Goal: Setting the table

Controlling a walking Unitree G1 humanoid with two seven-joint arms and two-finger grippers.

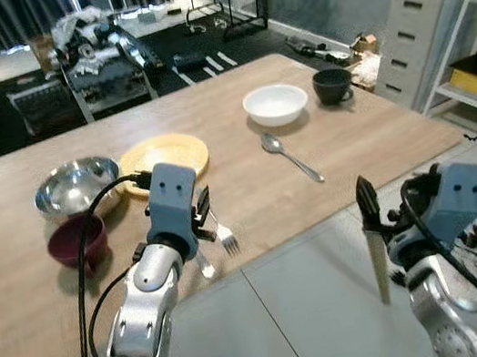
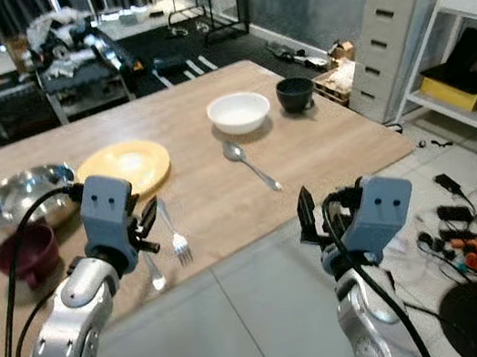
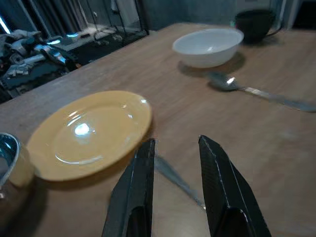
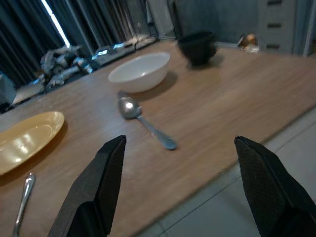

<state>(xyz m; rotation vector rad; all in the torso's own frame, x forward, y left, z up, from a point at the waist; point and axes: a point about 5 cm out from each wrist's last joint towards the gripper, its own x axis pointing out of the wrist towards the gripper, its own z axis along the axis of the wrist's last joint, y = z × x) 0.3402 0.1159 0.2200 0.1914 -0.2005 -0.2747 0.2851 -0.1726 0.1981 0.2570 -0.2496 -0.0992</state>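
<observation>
Nearest, the right hand [image 2: 305, 213] hangs off the worktop's [image 1: 244, 154] front edge over the floor, fingers spread wide in its wrist view. Left of it, the left hand [image 1: 201, 215] reaches low over the worktop, fingers slightly parted astride the fork [image 1: 222, 234], not pinching it. Beside the fork lies the yellow plate [image 1: 167, 159], with a steel bowl [image 1: 75, 187] and maroon cup [image 1: 77, 244] further left. Beyond, a spoon [image 1: 289, 156] lies before the white bowl [image 1: 275, 103] and dark cup [image 1: 332, 85].
</observation>
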